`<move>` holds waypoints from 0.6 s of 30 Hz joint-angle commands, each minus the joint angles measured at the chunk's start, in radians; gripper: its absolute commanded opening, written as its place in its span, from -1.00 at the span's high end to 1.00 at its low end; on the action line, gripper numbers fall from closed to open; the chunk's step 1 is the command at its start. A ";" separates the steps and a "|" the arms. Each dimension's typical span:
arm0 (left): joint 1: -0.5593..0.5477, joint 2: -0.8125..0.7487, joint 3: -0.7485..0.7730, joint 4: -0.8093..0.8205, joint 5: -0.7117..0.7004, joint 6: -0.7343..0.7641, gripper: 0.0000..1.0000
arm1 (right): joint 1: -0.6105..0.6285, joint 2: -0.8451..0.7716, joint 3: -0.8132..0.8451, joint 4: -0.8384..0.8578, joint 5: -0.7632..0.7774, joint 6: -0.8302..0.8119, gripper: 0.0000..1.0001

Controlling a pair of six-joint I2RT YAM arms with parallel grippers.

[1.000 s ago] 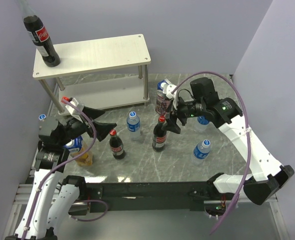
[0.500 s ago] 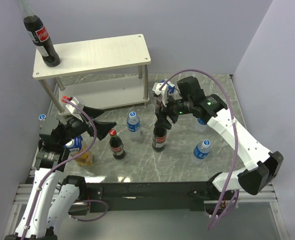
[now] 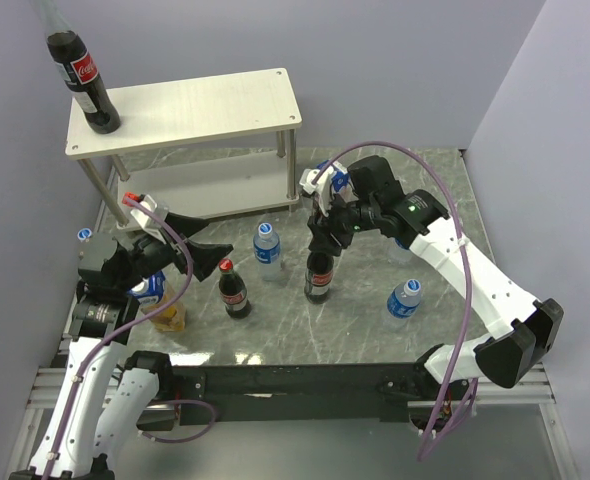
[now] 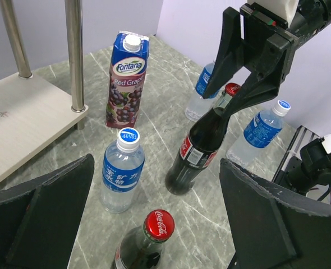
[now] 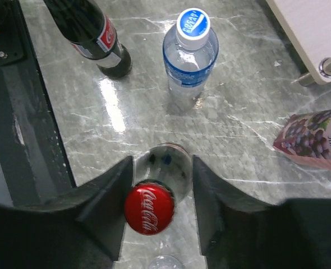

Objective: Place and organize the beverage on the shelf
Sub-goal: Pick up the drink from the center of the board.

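The right hand [image 5: 162, 168] sits over a cola bottle [image 5: 149, 208] that stands on the bench [image 3: 365, 320]. It has one finger on each side of the bottle's neck. I cannot tell if it is squeezing. A water bottle [image 5: 191, 50] stands near. The left hand [image 4: 155, 168] is wide and holds nothing. A second cola bottle [image 3: 85, 85] stands on top of the shelf [image 3: 205, 105], at its left end.

Shelf [image 3: 185, 110]: far left of the table [image 3: 365, 335].
Shelf cola [image 3: 83, 85]: on the top board, at its left end.
Far carton [image 4: 126, 78]: just right of the shelf's right legs.
Middle cola [image 3: 318, 280]: in front of the far carton.
Middle water [image 3: 266, 245]: left of the middle cola.
Near cola [image 3: 234, 293]: front-left of the middle water.
Near carton [image 3: 167, 315]: left of the near cola.
Right water [image 3: 402, 300]: right of the middle cola, well apart.
Left water [image 3: 83, 237]: at the table's left edge.
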 commanded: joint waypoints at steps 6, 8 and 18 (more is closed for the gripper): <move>-0.003 0.007 0.036 0.043 0.018 -0.027 -0.99 | 0.021 -0.017 0.001 0.002 0.003 -0.004 0.34; -0.003 0.018 0.041 0.050 0.021 -0.041 -0.99 | 0.019 -0.019 0.001 -0.012 -0.002 -0.010 0.64; -0.020 0.123 0.091 0.179 0.043 -0.160 -0.96 | 0.015 -0.059 0.122 -0.034 0.099 0.025 1.00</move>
